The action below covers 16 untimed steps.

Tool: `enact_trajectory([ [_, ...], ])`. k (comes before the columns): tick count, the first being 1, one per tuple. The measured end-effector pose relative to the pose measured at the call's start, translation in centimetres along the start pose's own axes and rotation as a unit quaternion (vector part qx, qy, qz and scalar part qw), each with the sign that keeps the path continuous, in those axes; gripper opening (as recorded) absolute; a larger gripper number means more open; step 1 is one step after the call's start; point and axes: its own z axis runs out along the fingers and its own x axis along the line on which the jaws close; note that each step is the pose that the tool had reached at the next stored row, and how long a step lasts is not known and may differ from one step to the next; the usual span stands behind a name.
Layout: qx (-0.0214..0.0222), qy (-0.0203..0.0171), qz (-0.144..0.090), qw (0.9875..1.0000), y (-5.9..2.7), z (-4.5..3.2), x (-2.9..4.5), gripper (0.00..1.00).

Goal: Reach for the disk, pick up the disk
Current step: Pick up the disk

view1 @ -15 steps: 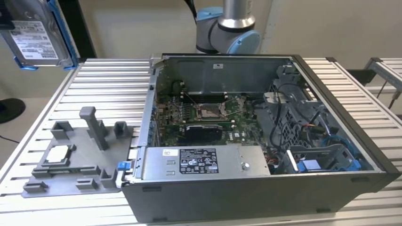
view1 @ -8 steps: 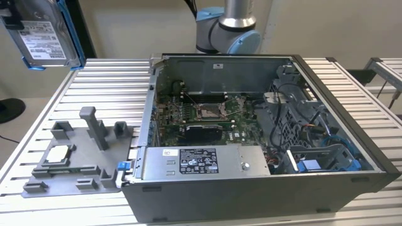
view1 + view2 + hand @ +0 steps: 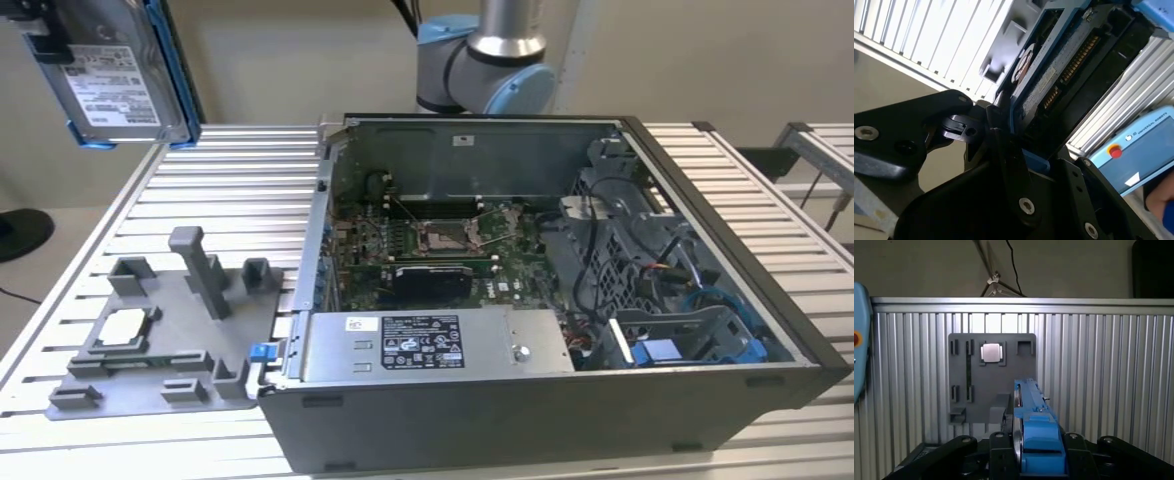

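Observation:
The disk [image 3: 123, 85] hangs high above the slatted table's far corner at the exterior view's left, standing on edge with its white label facing the camera and blue rails along its sides. My gripper [image 3: 44, 42] is shut on it from above. In the first wrist view the disk [image 3: 1035, 427] is edge-on, its blue rail pinched between my black fingers [image 3: 999, 447]. In the second wrist view the disk [image 3: 1054, 85] shows its connector edge and its underside, close in front of my gripper body.
An open computer case [image 3: 694, 400] lies on the slatted table [image 3: 214, 180], with a silver labelled box [image 3: 427, 345] inside. A grey fixture plate [image 3: 160, 340] carries a small square chip [image 3: 123, 325]. A hand [image 3: 1161, 202] holds a blue pendant [image 3: 1134, 150].

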Motion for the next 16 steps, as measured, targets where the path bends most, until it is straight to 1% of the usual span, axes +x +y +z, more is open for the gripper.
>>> enact_trajectory([
  [11, 0.0000, 0.0023, 0.000, 1.0000, -2.81, 0.00, -0.02, 0.00],
  [13, 0.0000, 0.0029, 0.000, 1.0000, -3.48, -0.01, -0.03, 0.00],
  [16, 0.0000, 0.0035, 0.000, 1.0000, -4.18, -0.01, -0.03, 0.00],
])
